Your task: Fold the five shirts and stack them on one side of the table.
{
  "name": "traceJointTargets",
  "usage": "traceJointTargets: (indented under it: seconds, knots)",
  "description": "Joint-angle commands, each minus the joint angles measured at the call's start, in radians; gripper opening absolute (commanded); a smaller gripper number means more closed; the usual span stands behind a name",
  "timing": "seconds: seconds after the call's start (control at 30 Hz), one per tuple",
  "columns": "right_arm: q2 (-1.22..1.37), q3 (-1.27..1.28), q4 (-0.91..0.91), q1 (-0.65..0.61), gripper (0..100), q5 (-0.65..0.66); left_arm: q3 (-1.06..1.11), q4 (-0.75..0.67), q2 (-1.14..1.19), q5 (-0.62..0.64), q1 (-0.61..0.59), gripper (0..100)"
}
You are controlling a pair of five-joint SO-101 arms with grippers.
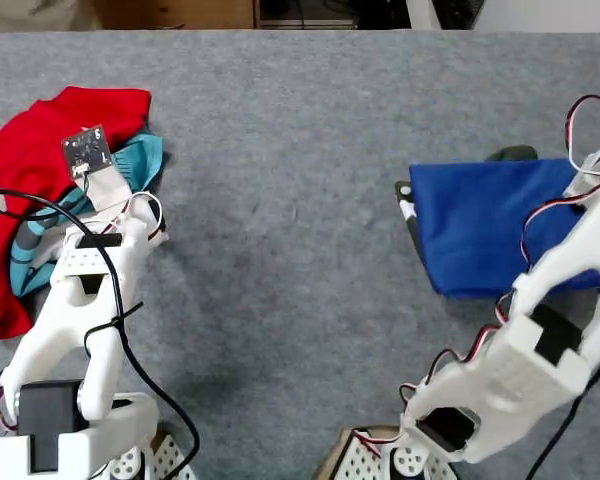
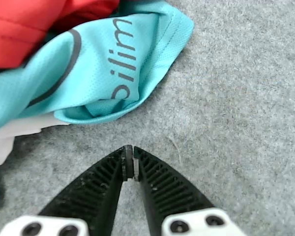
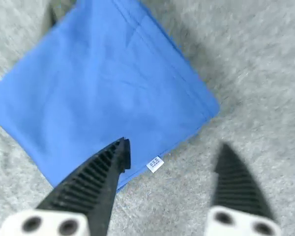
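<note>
The left tool (image 2: 129,162) was clenched on nothing, its black tips pressed together over the grey surface (image 2: 246,98), near the edge of the teal shirt (image 2: 103,73). That shirt's fold bore dark lettering and a curved stripe. A red shirt (image 2: 34,24) lay across it, and white cloth (image 2: 2,145) showed beside it. The right tool (image 3: 174,150) stood released, one finger over the folded blue shirt (image 3: 108,88), close to a small white tag (image 3: 155,163) whose print was too small to read. In the high view the crumpled pile sat at upper left. The blue shirt lay at right, on a dark garment (image 1: 511,153).
</note>
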Motion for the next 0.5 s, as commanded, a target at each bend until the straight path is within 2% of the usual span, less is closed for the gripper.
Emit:
traceJointTargets:
  seconds: [0.0,0.07,0.17,0.33,0.47]
  knots:
    - [-0.119,-0.024,0.018,-0.021,5.6,0.008,-0.112,0.112,-0.015,-0.008,-0.048,2]
    - [-0.147,0.022,0.02,-0.05,0.9,0.008,-0.195,0.233,-0.015,-0.008,-0.08,2]
    - [-0.199,0.133,0.02,-0.111,0.9,0.002,-0.328,0.379,-0.015,-0.008,-0.14,2]
    - [-0.315,0.358,0.018,-0.286,0.9,0.002,-0.565,0.592,-0.005,-0.052,-0.278,3]
    - [-0.401,0.507,0.012,-0.407,0.9,0.002,-0.672,0.664,-0.002,-0.123,-0.388,13]
